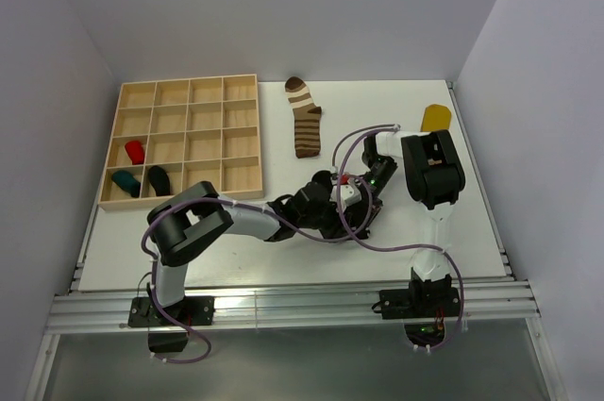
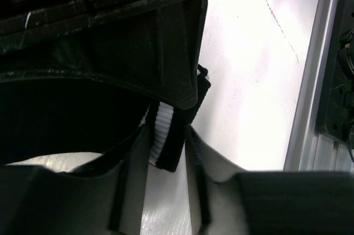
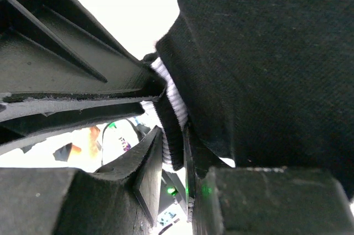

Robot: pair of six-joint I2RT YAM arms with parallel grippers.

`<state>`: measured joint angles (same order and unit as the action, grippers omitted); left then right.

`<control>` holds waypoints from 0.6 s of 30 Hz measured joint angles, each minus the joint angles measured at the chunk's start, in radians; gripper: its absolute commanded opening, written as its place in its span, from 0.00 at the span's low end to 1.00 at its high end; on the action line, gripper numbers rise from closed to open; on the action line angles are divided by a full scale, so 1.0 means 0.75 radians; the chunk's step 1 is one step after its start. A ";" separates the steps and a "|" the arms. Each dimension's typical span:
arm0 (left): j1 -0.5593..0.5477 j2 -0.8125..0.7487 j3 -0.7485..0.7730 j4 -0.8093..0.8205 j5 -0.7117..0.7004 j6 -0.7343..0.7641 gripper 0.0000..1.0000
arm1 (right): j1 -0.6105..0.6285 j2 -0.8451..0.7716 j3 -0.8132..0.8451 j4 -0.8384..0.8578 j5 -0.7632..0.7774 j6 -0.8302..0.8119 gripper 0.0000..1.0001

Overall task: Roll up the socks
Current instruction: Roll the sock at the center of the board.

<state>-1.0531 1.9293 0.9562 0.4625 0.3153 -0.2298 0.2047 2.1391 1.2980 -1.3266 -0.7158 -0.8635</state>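
The black sock with white cuff stripes (image 3: pixel 265 52) hangs between my two grippers at the table's middle. My right gripper (image 3: pixel 172 135) is shut on its striped cuff (image 3: pixel 168 108). In the left wrist view the same cuff (image 2: pixel 165 141) dips between the tips of my left gripper (image 2: pixel 167 132), whose jaws stand narrowly open around it. In the top view the left gripper (image 1: pixel 330 201) and right gripper (image 1: pixel 363 195) almost touch. A brown-and-cream striped sock (image 1: pixel 305 118) lies flat at the back centre. A yellow sock (image 1: pixel 436 118) lies at the back right.
A wooden compartment tray (image 1: pixel 179 80) fills the back left and holds a red roll (image 1: pixel 134 151), a teal roll (image 1: pixel 125 181) and a black roll (image 1: pixel 159 178). A metal rail (image 2: pixel 310 97) runs along the table's near edge. Grey walls close in both sides.
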 measured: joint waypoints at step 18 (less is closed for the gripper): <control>0.108 0.037 -0.138 0.247 0.284 -0.324 0.00 | -0.032 -0.351 -0.056 0.270 -0.041 0.185 0.43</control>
<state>-0.9718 1.9568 0.8528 0.6479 0.5285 -0.4728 0.1806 1.8759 1.2560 -1.1244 -0.7467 -0.7246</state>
